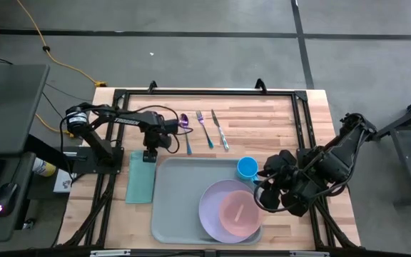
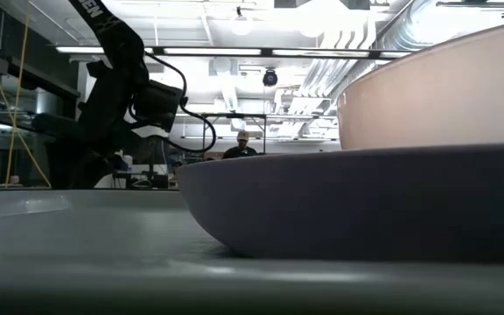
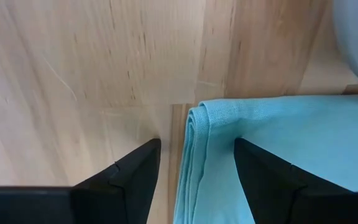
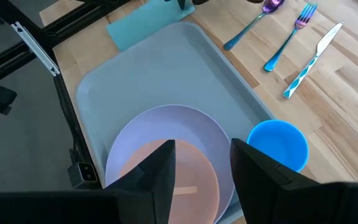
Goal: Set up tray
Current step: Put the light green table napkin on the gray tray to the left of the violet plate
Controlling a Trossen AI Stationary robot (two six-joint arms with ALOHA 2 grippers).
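Note:
The pale grey-blue tray [image 1: 177, 196] lies in the middle of the table near its near edge. On it sits a lavender plate [image 1: 212, 200] carrying a pink bowl [image 1: 237, 213]; a blue cup [image 1: 247, 168] stands at its far right corner. A folded teal cloth [image 1: 140, 177] lies on the wood just left of the tray. My left gripper [image 1: 149, 153] points down over the cloth's far end, open; in the left wrist view [image 3: 197, 180] its fingers straddle the folded edge [image 3: 194, 137]. My right gripper [image 1: 262, 187] [image 4: 202, 177] hovers open beside the plate's right rim. My left gripper comes from above with one finger [image 3: 132, 171] over bare wood and the other [image 3: 263, 171] over the cloth, the folded layers' edge [image 3: 191, 155] between them. Whether the fingertips touch the cloth cannot be told.
A purple spoon [image 1: 185, 132], a fork [image 1: 204, 128] and a knife [image 1: 220, 130] lie side by side on the wood beyond the tray. A black frame [image 1: 205, 93] borders the table. The low view shows the plate's wall [image 2: 348, 201] at the lower right; a person [image 2: 241, 144] sits far behind.

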